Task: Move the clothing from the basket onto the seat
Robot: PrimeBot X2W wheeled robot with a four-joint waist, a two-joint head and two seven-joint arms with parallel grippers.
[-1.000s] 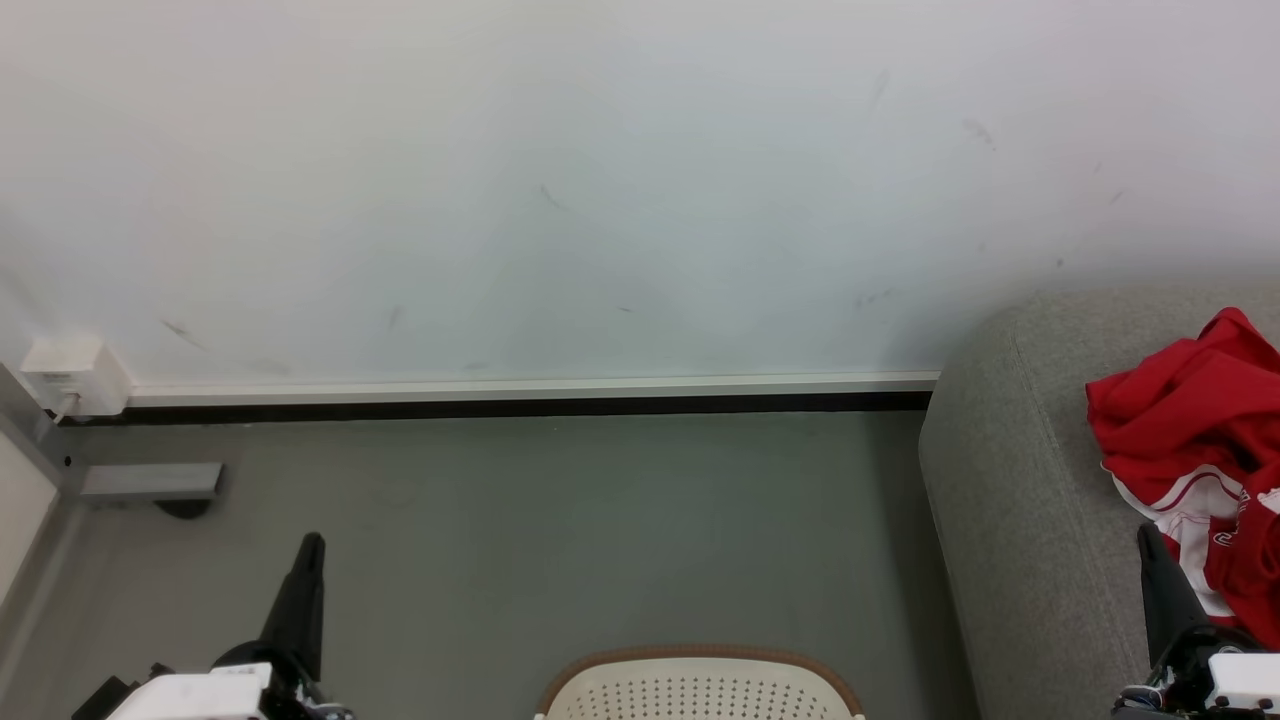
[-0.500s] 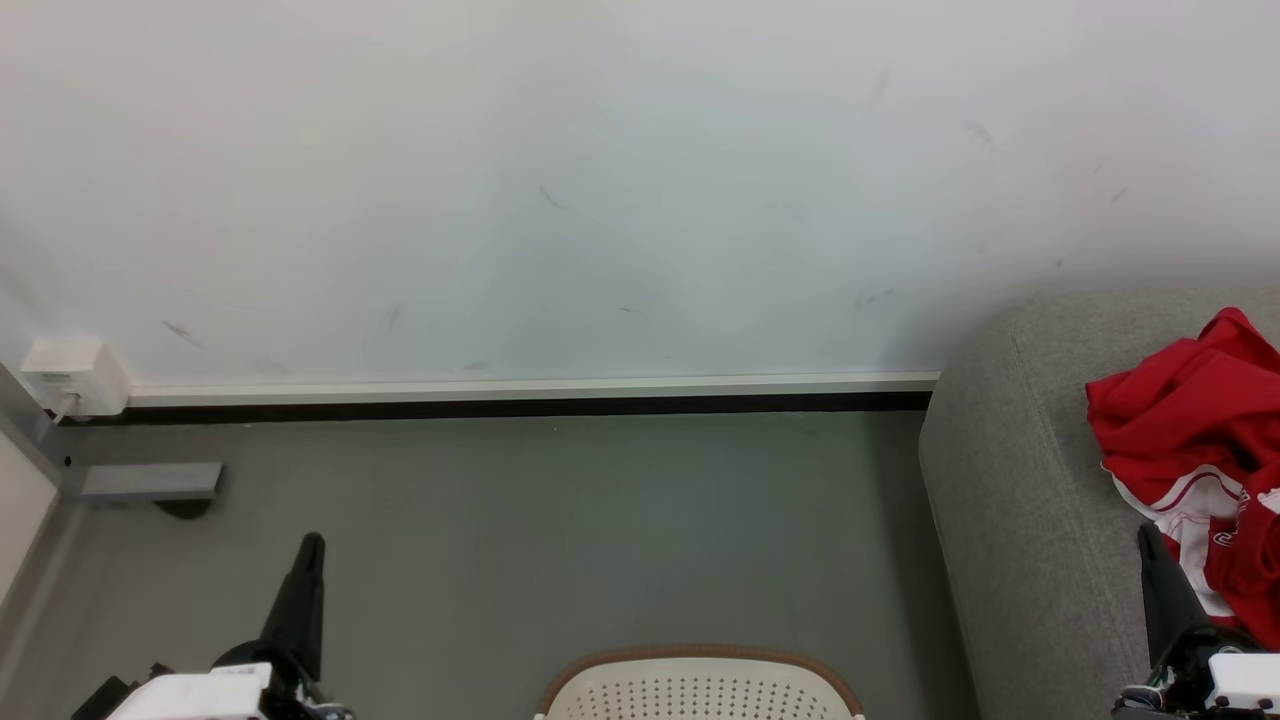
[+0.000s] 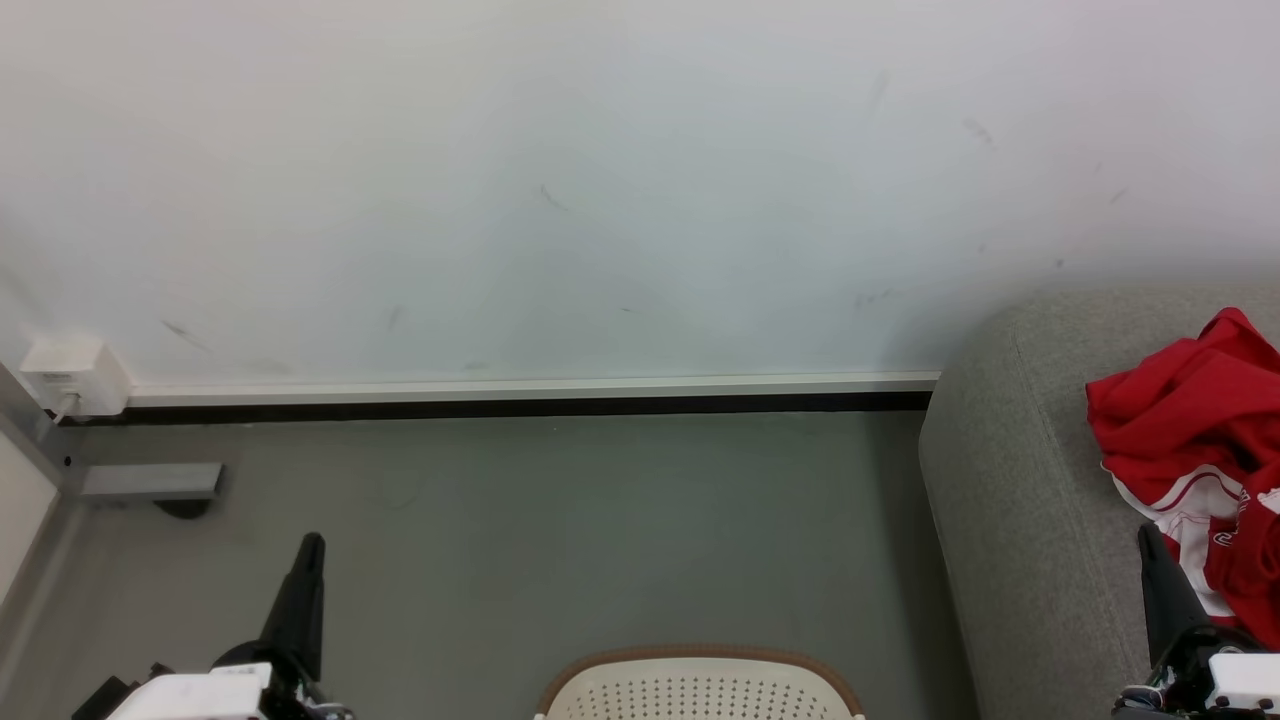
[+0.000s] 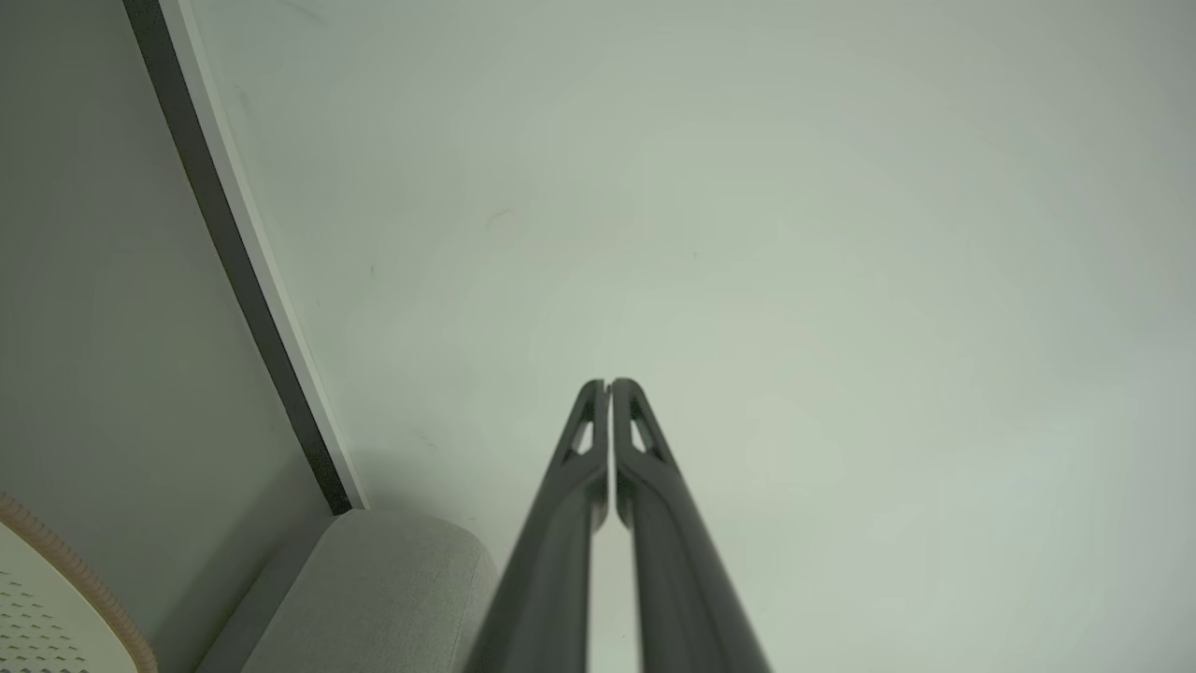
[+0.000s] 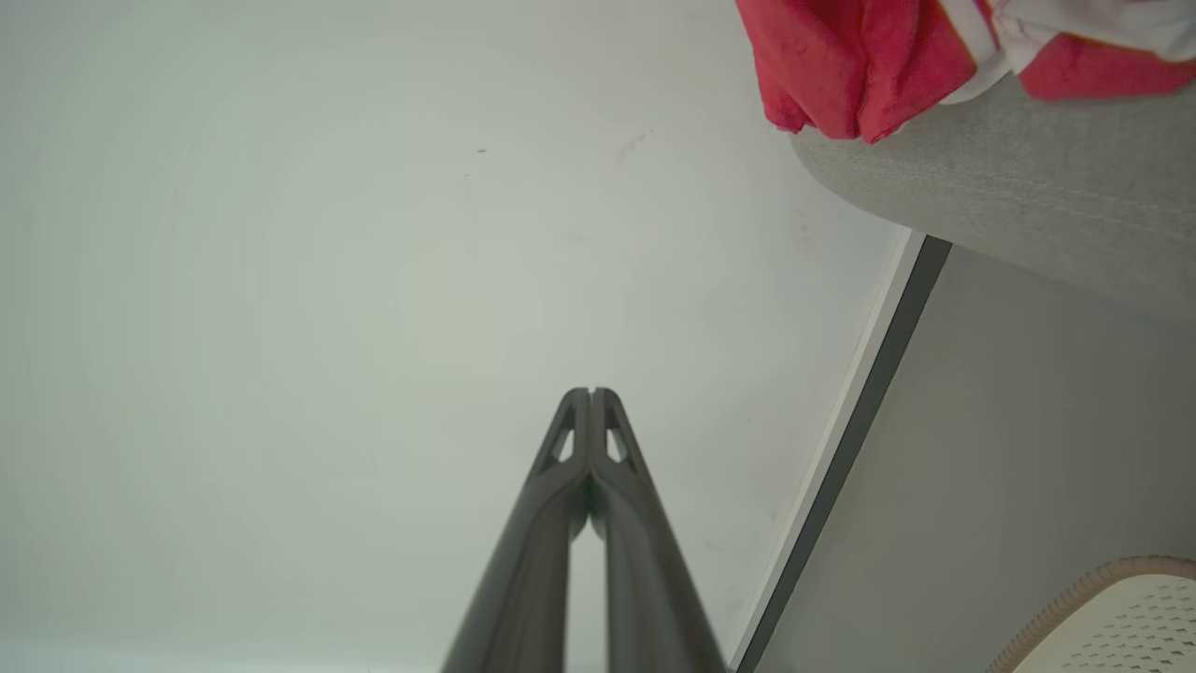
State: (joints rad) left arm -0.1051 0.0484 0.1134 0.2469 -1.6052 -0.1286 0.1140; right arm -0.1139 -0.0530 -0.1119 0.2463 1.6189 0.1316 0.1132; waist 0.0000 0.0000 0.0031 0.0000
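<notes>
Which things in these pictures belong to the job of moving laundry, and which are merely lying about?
Belong to the job: red-and-white sportswear; perforated laundry basket; grey fabric sofa.
Lying about: white wall box; grey metal bar; skirting board.

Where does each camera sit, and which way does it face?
Head: on the robot's head, facing forward and down at wall, floor, basket, seat with clothing; left pincer and right pincer show, shut.
Left wrist: along the left pincer at the wall.
Right wrist: along the right pincer at the wall.
Shared: both wrist views catch seat and basket.
</notes>
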